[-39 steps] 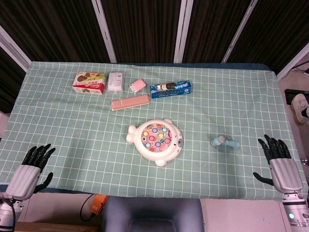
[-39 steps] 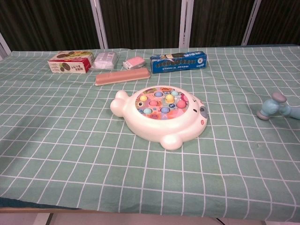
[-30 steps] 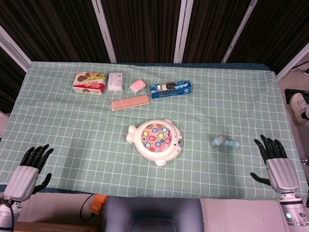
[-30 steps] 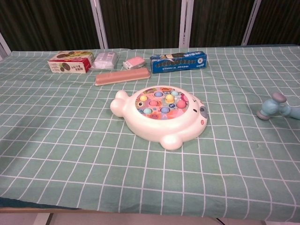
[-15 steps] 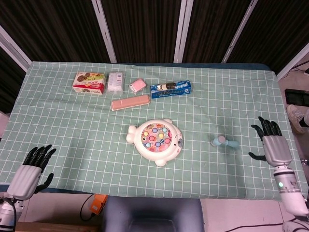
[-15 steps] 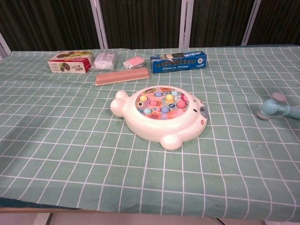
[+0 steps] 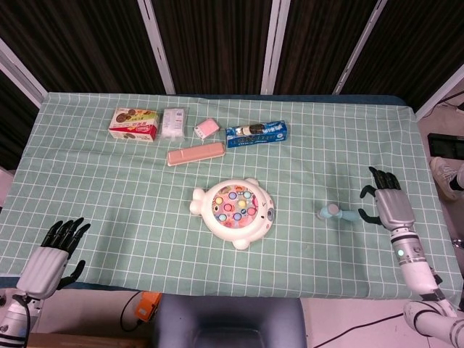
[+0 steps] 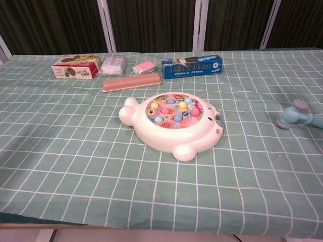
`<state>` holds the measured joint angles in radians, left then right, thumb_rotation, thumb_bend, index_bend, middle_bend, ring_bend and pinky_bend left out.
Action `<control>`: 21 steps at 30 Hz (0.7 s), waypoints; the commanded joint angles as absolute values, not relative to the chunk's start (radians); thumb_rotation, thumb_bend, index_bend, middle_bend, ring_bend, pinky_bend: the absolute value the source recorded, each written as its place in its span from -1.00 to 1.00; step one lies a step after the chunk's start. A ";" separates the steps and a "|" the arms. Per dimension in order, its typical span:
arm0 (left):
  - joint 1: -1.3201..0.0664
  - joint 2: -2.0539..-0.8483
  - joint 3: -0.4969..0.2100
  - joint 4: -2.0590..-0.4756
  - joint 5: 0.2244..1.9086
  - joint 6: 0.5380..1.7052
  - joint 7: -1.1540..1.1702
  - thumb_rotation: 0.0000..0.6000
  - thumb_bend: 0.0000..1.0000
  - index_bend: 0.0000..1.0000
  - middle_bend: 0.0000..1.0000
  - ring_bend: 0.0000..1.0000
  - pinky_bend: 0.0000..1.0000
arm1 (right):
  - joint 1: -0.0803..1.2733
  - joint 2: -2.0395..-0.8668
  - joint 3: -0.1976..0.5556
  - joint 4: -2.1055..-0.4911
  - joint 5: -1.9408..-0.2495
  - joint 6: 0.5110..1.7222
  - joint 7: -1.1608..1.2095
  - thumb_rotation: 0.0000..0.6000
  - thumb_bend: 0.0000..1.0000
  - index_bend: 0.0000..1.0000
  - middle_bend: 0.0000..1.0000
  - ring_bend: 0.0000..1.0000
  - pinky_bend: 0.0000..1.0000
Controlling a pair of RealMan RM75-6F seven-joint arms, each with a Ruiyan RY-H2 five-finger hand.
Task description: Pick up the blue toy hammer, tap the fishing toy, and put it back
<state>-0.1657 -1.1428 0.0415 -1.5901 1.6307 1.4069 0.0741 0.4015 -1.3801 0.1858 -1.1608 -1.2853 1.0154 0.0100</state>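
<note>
One blue toy hammer (image 7: 337, 212) lying on the green checked tablecloth (image 7: 109, 188), just beside the empty, half-open right hand (image 7: 386, 203), one fishing toy (image 7: 235, 212) mid-table, left hand (image 7: 52, 255) spread and empty at the near edge, five packages along the far side.

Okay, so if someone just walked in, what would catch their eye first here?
Probably the white fishing toy with its colourful pegs, at mid-table. Then the blue toy hammer lying to its right, with the right robot hand half open just beside the handle end.

Both hands have silver-grey backs and black fingers (image 7: 379, 178).
</note>
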 commanded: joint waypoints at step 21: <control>-0.157 -1.138 0.049 -1.590 1.642 1.425 0.069 1.00 -0.16 -1.00 -1.00 -1.00 -0.89 | 0.443 -1.461 0.146 -1.108 -1.304 0.979 0.047 1.00 -0.01 0.24 -0.69 -0.90 -0.81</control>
<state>-0.1574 -1.1385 0.0491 -1.5903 1.6417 1.4253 0.0691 0.4429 -1.4600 0.1462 -1.1089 -1.3049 0.9795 0.0477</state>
